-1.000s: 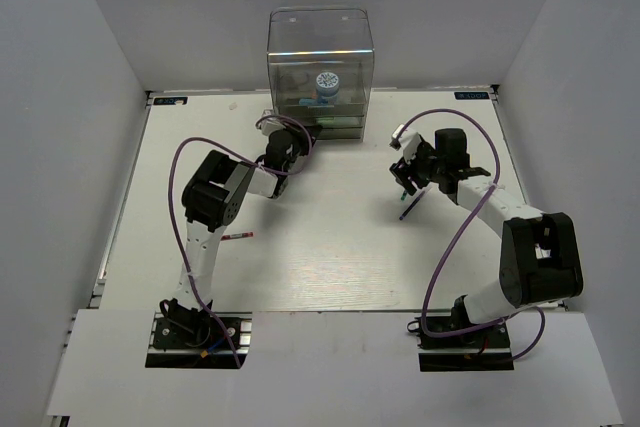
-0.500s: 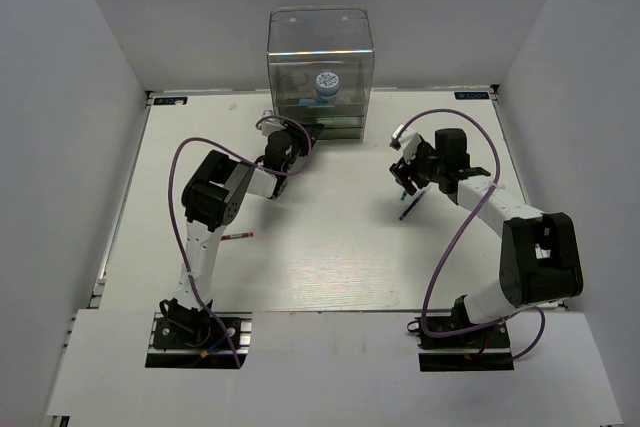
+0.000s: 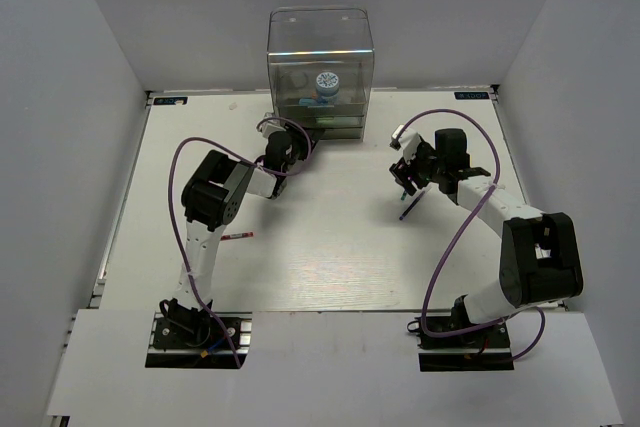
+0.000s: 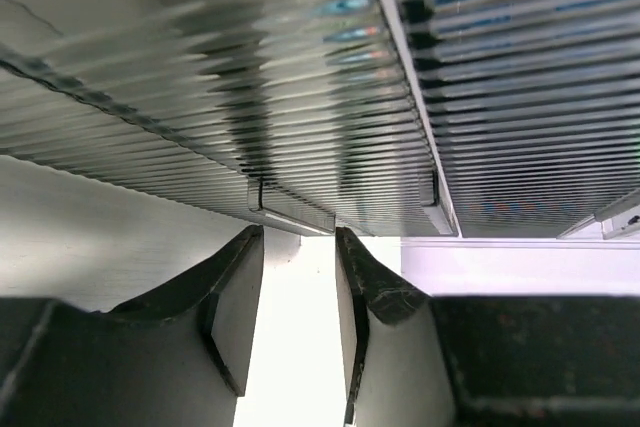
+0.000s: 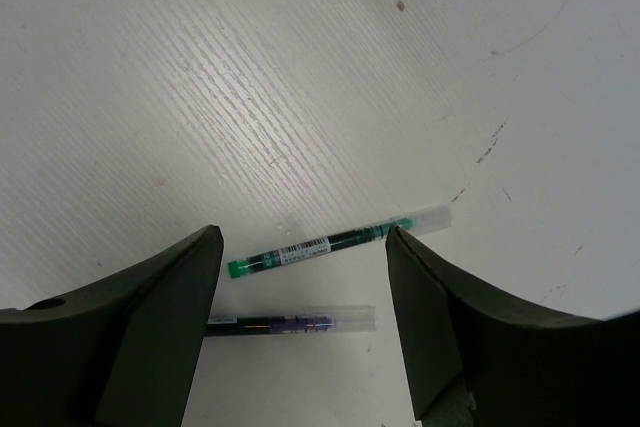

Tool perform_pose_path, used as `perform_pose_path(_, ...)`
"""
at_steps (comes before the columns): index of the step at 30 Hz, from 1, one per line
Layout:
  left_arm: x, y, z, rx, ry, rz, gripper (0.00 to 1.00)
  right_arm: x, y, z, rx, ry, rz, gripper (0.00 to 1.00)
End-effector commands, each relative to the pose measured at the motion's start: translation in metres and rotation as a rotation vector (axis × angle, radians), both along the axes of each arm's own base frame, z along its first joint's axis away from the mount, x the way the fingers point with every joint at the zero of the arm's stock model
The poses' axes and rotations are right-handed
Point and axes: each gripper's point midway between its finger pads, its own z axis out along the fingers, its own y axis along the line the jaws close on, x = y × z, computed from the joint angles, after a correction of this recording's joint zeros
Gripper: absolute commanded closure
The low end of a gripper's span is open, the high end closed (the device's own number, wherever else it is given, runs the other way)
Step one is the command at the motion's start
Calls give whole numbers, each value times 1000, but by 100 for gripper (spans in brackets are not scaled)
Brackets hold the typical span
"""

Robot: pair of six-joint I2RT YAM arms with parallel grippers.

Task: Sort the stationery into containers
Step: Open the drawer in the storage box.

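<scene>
- the drawer unit point(image 3: 320, 67) stands at the far edge of the table point(image 3: 330, 267), its ribbed drawer fronts facing the arms.
- the round patterned tub point(image 3: 327, 82) sits inside the tall clear compartment on top, its lid facing up.
- the left gripper point(image 4: 298, 247) is right up against the drawer fronts. its two fingers point(image 4: 240, 297) are parted with a narrow gap, and nothing is between them.
- the right gripper point(image 5: 303, 237) hangs over two pens with its fingers spread wide, holding nothing.
- the green pen point(image 5: 335, 242) lies flat on the table. in the wrist view its long axis runs across the picture, rising a little to the right, with the clear cap end at the right.
- the purple pen point(image 5: 290, 323) lies just beside it and almost parallel, nearly level, also with its clear end to the right. its left end is hidden behind a finger.
- the thin red pen point(image 3: 237, 236) lies roughly left to right on the table beside the left arm, well apart from the other pens.
- compared with a second ago, the left wrist sits a shade further back from the unit's front.
- the right arm, both pens under it, the red pen and the tub are where they were.
</scene>
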Motion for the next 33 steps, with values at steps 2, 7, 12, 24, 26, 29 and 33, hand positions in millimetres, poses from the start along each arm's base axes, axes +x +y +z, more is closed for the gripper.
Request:
perform_pose_path(2, 9, 3, 6, 11, -6, 26, 55, 4, -1, 3, 11, -31, 6, 27)
perform_pose_path(7, 16, 6, 5, 12, -16, 61, 59, 3, 0, 2, 6, -31, 7, 27)
perform_pose_path(12, 20, 10, 2, 0, -30, 93, 80, 3, -2, 3, 3, -33, 7, 27)
perform_pose_path(24, -3, 15, 2, -37, -71, 62, 100, -1, -4, -1, 3, -23, 9, 27)
perform_pose_path(26, -16, 13, -1, -31, -55, 41, 100, -3, -3, -3, -4, -19, 17, 27)
perform_pose_path(29, -25, 13, -6, -26, -42, 23, 100, -5, -2, -3, -14, -29, 39, 22)
perform_pose_path(33, -36, 14, -8, -24, -31, 0, 100, -2, -6, -2, -8, -21, 12, 10)
